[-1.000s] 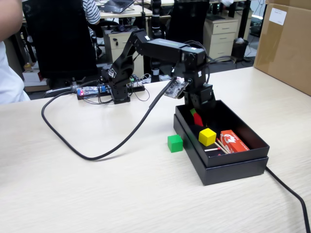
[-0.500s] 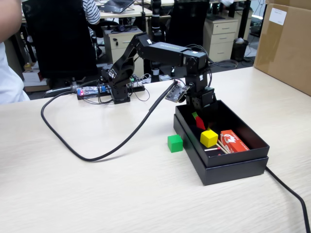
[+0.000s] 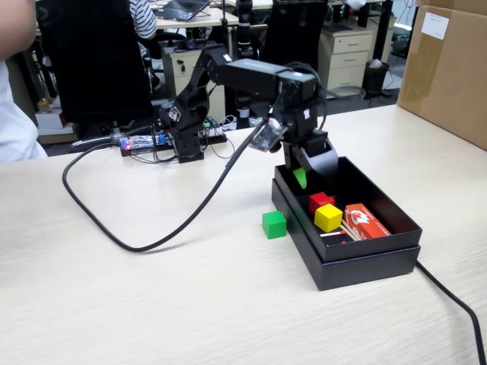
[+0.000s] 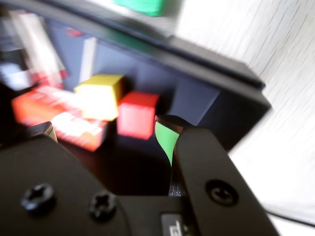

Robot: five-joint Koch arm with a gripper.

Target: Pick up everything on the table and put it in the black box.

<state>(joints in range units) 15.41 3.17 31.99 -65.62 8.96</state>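
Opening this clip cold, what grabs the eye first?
The black arm reaching over the black box, its end effector empty above the box's far end. Inside the box a red cube and a yellow cube sit touching, next to a red-and-white packet. One green cube waits on the table just outside the box's left wall.

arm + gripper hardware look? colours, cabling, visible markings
The arm is matte black blocky links, with a bare circuit board hanging at the wrist. A thick black cable loops over the table. The gripper has black jaws with green pads; the wrist view shows crosshead screws.
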